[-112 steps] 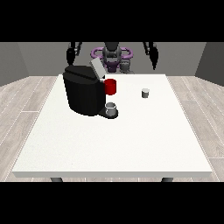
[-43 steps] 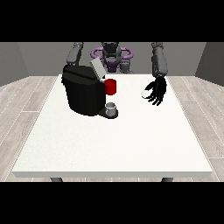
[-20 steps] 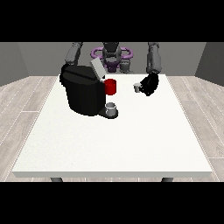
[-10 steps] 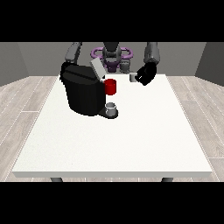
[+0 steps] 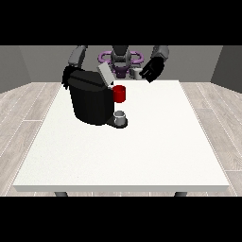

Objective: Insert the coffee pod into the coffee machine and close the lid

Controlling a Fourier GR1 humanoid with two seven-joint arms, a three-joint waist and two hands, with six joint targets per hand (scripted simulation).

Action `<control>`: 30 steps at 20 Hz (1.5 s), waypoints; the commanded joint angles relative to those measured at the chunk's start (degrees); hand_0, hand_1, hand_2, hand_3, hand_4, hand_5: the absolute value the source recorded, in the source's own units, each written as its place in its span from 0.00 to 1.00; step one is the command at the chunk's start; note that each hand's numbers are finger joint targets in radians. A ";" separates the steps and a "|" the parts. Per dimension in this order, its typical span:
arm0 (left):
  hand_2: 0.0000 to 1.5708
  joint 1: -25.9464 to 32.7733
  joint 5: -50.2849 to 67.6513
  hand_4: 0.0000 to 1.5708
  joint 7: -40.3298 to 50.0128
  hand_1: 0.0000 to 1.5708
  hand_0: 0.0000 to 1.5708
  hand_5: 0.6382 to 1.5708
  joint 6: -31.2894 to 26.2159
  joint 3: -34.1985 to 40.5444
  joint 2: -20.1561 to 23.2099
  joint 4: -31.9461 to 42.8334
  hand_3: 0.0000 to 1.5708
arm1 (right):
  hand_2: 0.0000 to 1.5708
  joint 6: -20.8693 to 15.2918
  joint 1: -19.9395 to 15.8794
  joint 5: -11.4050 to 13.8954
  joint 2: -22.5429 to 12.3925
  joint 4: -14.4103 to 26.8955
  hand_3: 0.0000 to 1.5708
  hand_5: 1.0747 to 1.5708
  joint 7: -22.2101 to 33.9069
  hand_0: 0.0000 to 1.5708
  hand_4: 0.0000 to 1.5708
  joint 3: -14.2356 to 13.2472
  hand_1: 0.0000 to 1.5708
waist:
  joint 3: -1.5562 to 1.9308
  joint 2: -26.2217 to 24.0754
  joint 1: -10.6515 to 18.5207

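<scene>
One coffee pod (image 5: 137,73), pale and small, is held above the far edge of the white table (image 5: 142,151), pinched in the curled fingers of the hand at the view's right (image 5: 152,71). Its long axis cannot be told at this range.

One black coffee machine (image 5: 90,101) stands on the table's far left part, lid (image 5: 104,74) raised and tilted. One red part (image 5: 120,93) projects from its front; one grey cup (image 5: 121,116) sits on the base below.

The hand at the view's left (image 5: 66,78) is behind the machine; its fingers cannot be told.
</scene>
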 commanded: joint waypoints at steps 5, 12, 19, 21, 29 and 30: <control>0.90 -4.05 4.49 0.42 6.04 0.87 0.87 1.00 -2.71 4.06 -2.12 -2.46 0.87 | 0.00 2.79 2.75 -1.09 -0.87 0.95 0.00 1.00 -3.70 0.00 0.11 -0.54 0.00 | 0.00 -0.46 -0.74; 0.90 -9.43 4.65 0.38 5.37 0.88 0.88 1.00 -1.89 6.66 1.87 -0.82 0.80 | 0.00 3.75 -0.93 -2.60 -1.30 -0.99 0.00 1.00 -2.32 0.00 0.16 -0.88 0.00 | -0.01 5.22 -3.97; 0.93 -14.65 3.84 0.40 5.04 0.91 0.91 1.00 4.15 9.50 4.00 2.97 0.84 | 0.00 5.01 -5.91 -0.65 -0.67 -3.73 0.00 1.00 -2.58 0.00 0.00 2.60 0.00 | -0.03 12.82 -7.50; 0.92 -17.44 5.28 0.39 6.15 0.89 0.89 1.00 0.51 10.79 6.97 3.34 0.88 | 0.00 7.96 -4.38 -1.24 -1.35 -2.03 0.00 1.00 -5.59 0.00 0.00 2.52 0.00 | -0.01 12.93 -7.67; 0.94 -21.85 7.22 0.38 8.48 0.93 0.93 1.00 1.82 12.88 6.69 5.84 0.88 | 0.00 8.83 -9.93 -2.30 -3.09 0.32 0.00 1.00 -4.54 0.00 0.17 0.62 0.00 | -0.01 16.20 -8.19; 0.94 -22.90 6.72 0.38 8.63 0.92 0.92 1.00 2.19 12.67 7.32 5.85 0.88 | 0.00 9.98 -10.81 -2.84 -3.64 0.67 0.00 1.00 -5.09 0.00 0.15 0.29 0.00 | 0.00 17.20 -8.66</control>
